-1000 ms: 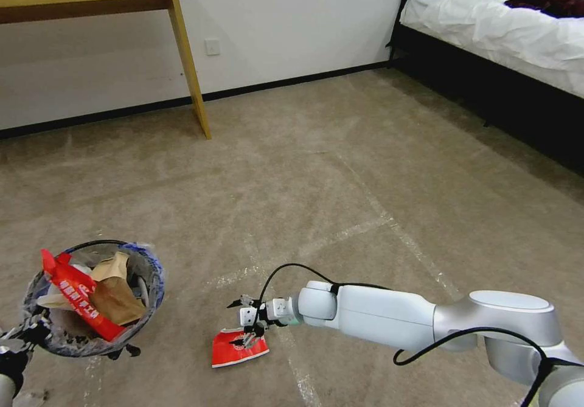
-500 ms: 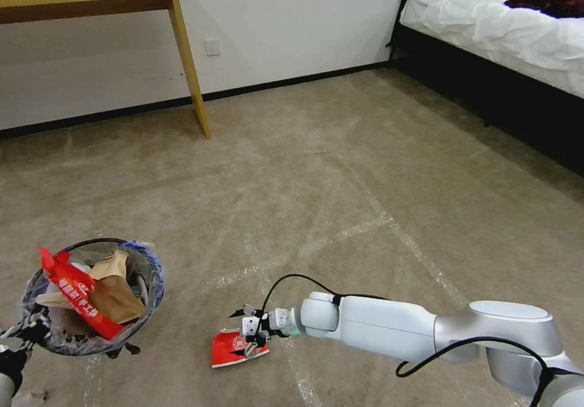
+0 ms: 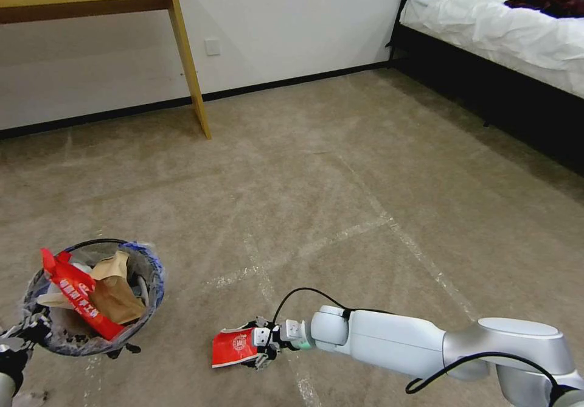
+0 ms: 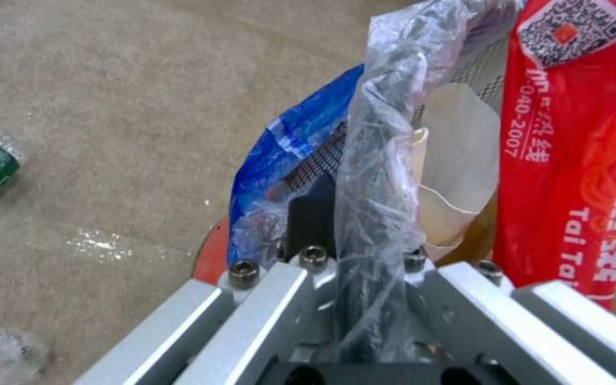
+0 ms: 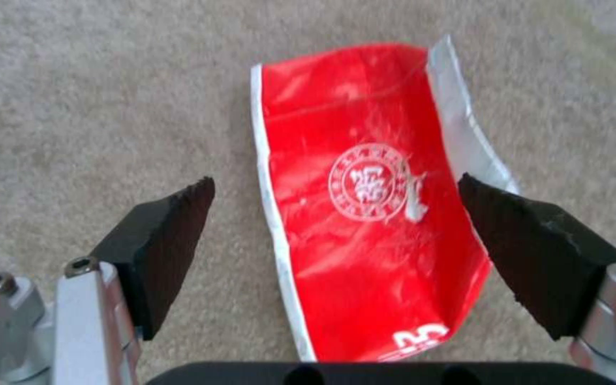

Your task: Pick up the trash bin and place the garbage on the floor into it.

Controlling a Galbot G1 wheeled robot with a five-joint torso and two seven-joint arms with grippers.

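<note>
Right gripper (image 3: 258,347) has dropped to the beige carpet floor (image 3: 365,170), fingers (image 5: 158,235) wide astride the flat red foil wrapper (image 5: 365,203), apparently ungrasped; left gripper (image 4: 365,299) clamps the black, plastic-lined trash bin (image 3: 91,297) rim

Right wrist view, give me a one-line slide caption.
Open right gripper straddles a red wrapper lying on the carpet.
</note>
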